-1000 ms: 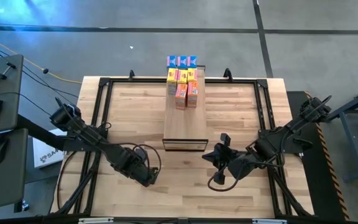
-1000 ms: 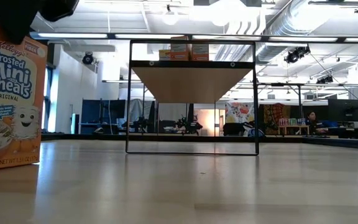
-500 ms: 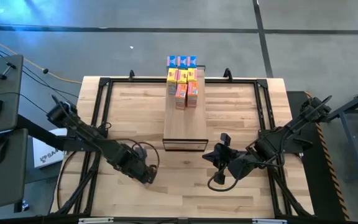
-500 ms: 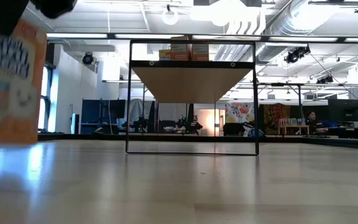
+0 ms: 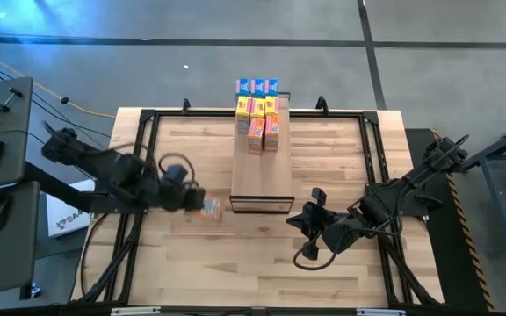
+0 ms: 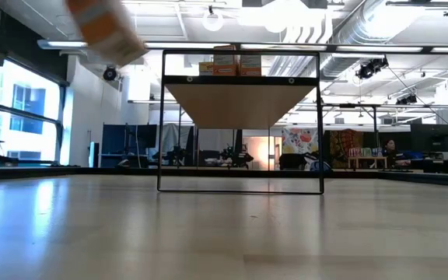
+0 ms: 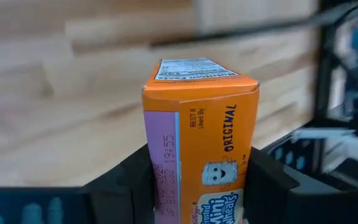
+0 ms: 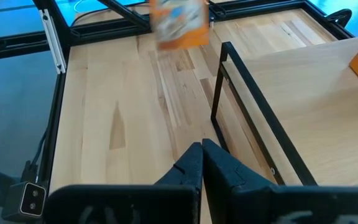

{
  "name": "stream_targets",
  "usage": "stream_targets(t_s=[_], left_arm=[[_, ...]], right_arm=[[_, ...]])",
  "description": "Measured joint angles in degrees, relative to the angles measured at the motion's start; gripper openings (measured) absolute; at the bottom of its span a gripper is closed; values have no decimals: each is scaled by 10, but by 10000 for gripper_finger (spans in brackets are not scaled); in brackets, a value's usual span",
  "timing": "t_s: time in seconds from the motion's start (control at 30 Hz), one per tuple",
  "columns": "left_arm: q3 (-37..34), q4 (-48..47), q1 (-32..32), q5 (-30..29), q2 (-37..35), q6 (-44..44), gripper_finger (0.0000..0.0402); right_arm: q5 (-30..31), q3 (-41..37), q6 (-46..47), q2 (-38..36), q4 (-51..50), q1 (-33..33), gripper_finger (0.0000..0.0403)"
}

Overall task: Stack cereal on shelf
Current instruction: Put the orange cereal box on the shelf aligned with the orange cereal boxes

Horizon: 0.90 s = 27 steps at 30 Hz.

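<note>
My left gripper point(image 5: 198, 202) is shut on an orange cereal box point(image 5: 212, 209), in the air just left of the shelf's near end. The box also shows in the left wrist view point(image 7: 197, 124), blurred at the upper left of the low view point(image 6: 103, 27), and in the right wrist view point(image 8: 178, 22). The shelf point(image 5: 262, 162) is a long light-wood plank in a dark frame. Several blue, yellow and orange boxes point(image 5: 258, 114) stand on its far end. My right gripper point(image 5: 310, 233) is shut and empty, in the air to the right of the shelf's near end. My left gripper pinches the orange box between its two fingers point(image 7: 132, 183), on two opposite sides point(image 7: 157, 186) at the end nearer the wrist. The rest of the box sticks out past the fingers. The box is lifted clear of the table, tilted in the low view.
The shelf's top point(image 6: 242, 82) stands raised on a thin dark frame point(image 6: 162, 124), with open space under it. A dark rail frame point(image 5: 143, 158) runs round the wooden tabletop. Bare plank point(image 5: 262, 175) lies between the stacked boxes and the shelf's near end.
My left gripper has risen from the table's near left part and gone toward the far edge and the shelf's near end, carrying the orange box. The box stood on the table and is now lifted clear and tilted.
</note>
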Motion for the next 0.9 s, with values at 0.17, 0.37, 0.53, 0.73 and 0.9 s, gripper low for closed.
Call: stream_targets(t_s=[0.17, 0.37, 0.53, 0.73, 0.9], left_arm=[[71, -53, 74, -14, 7, 84, 172], [119, -65, 189, 19, 19, 184, 172], [121, -50, 262, 70, 41, 241, 172], [121, 5, 296, 86, 83, 299, 172], [121, 25, 311, 107, 110, 329, 172]], right_arm=[[-1, 0, 0, 0, 0, 0, 0], [-2, 0, 5, 0, 0, 0, 0], [-2, 0, 10, 0, 0, 0, 0], [-11, 0, 15, 0, 0, -14, 0], [-22, 0, 5, 0, 15, -34, 0]])
